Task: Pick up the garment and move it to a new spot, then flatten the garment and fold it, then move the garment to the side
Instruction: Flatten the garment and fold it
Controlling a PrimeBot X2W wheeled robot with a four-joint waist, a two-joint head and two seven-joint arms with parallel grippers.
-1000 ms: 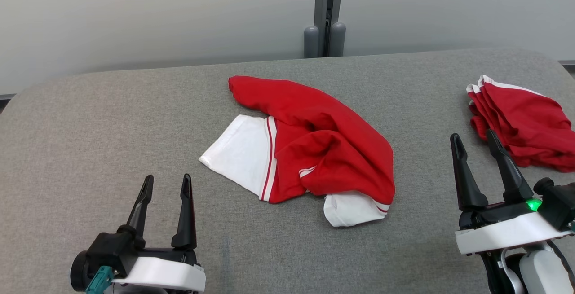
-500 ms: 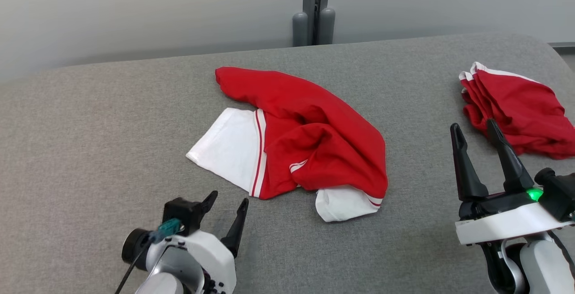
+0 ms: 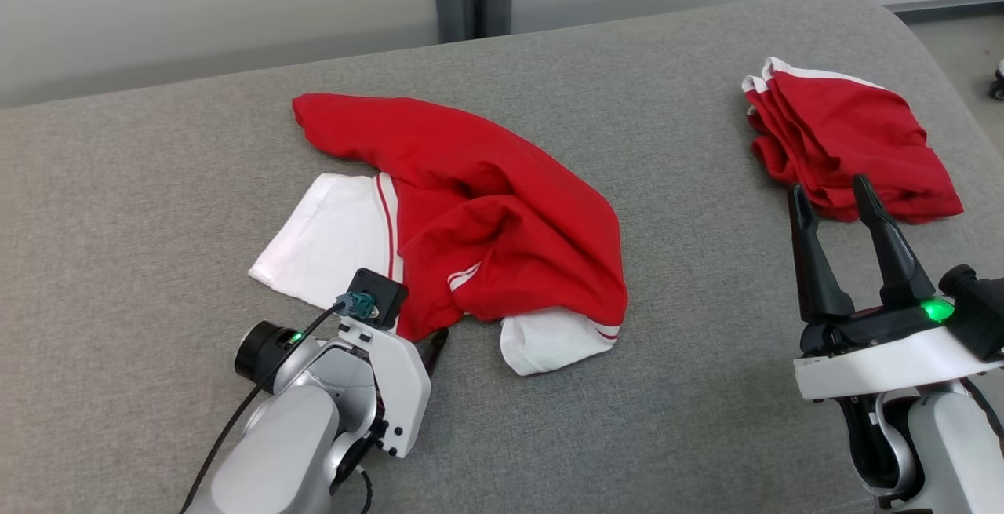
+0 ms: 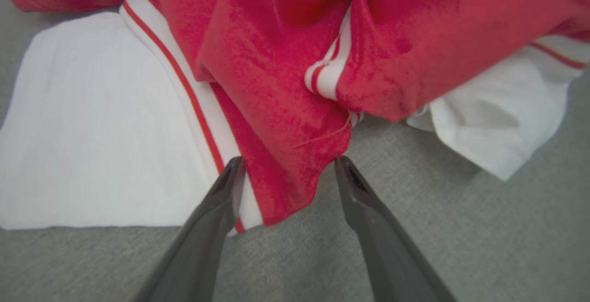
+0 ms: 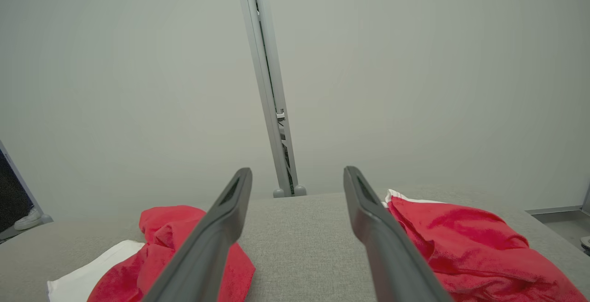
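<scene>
My left pincer point(image 4: 289, 163) is nearer, fingers apart around the near red corner of the garment point(image 3: 486, 216), which stretches toward the far edge of the worktop point(image 3: 157, 184). My right pincer point(image 3: 829, 184) hangs apart, empty.

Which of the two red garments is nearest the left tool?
The crumpled garment mid-table, white sleeves showing; the open left tool straddles its near edge. The folded garment lies far right.

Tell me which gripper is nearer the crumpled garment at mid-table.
Left. The left gripper straddles the near edge of the crumpled garment with open fingers; the right gripper hangs well to its right, beside the folded garment.
</scene>
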